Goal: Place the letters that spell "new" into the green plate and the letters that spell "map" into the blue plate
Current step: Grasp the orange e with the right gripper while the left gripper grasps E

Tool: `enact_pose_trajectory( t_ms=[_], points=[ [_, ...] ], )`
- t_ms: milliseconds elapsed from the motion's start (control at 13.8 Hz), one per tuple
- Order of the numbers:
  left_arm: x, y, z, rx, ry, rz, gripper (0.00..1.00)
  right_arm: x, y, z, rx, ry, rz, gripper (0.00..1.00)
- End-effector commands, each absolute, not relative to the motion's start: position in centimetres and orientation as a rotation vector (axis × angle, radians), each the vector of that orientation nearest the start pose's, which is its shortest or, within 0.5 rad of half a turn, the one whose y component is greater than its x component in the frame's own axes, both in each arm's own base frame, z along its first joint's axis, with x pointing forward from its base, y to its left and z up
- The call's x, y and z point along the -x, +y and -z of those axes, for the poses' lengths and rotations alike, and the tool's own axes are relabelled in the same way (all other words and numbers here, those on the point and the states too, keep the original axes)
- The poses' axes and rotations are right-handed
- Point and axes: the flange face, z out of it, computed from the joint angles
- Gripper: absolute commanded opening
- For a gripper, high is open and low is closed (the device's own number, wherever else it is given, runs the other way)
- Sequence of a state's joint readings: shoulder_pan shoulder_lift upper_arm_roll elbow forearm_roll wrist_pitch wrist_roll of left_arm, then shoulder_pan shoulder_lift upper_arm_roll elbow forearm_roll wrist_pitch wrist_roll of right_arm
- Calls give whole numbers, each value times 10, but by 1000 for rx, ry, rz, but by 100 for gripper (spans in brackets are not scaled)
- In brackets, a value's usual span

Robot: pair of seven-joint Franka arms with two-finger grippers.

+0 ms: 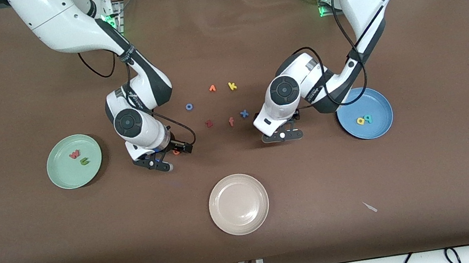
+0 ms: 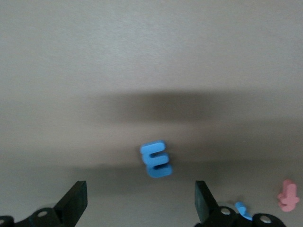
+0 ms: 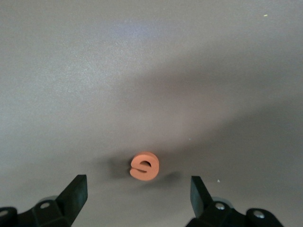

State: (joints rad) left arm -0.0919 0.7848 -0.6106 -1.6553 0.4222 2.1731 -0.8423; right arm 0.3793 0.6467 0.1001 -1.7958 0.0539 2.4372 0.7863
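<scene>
Orange e lies flat on the table between the right gripper's spread fingers, untouched, its long axis crosswise to them.

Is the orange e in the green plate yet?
Not yet. The orange e lies on the brown table, between the right gripper's open fingers. The green plate holds only two letters.
</scene>
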Motion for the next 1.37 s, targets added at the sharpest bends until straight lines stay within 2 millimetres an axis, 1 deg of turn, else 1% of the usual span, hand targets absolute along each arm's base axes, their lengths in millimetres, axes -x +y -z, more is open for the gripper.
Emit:
enact_pose_trajectory(
  t_ms=[0,144,217,289,361,433,506,578,722,795,939,1011,1084,1156,1228,1300],
  points=[
    [-543,-404,-198,3115,-33,-183,100,-589,302,-178,3014,559,-47,92],
    [-543,-404,-196,3111,-31,-167,100,-589,302,-178,3014,559,-47,87],
    [-545,-406,-197,3128,-25,-138,97,-589,301,-177,3015,557,-49,84],
    [-548,-405,-197,3137,-29,-115,86,-590,299,-176,3016,559,-50,81],
    [-551,-401,-195,3131,-34,-105,80,-590,299,-177,3016,559,-48,77],
    [-552,-399,-193,3127,-38,-105,71,-590,298,-175,3017,561,-52,71],
    [-555,-393,-191,3118,-48,-101,67,-590,298,-175,3017,561,-52,65],
    [-557,-390,-190,3115,-55,-98,63,-591,297,-175,3017,561,-52,62],
    [-556,-390,-186,3116,-67,-111,62,-591,297,-175,3017,561,-52,58],
    [-555,-390,-182,3115,-76,-123,62,-590,297,-174,3016,563,-54,54],
    [-559,-394,-183,3158,-153,-86,62,-590,297,-170,3016,566,-55,50],
    [-558,-395,-180,3159,-167,-86,62,-589,297,-166,3009,571,-44,46],
    [-556,-395,-179,3157,-167,-90,62,-588,299,-163,3007,567,-38,39],
    [-554,-395,-177,3153,-161,-94,57,-588,299,-163,3009,565,-40,30],
    [-553,-393,-175,3148,-157,-98,45,-588,299,-163,3007,567,-38,23],
    [-551,-393,-172,3141,-153,-110,40,-588,299,-163,3007,570,-38,18]
  ],
)
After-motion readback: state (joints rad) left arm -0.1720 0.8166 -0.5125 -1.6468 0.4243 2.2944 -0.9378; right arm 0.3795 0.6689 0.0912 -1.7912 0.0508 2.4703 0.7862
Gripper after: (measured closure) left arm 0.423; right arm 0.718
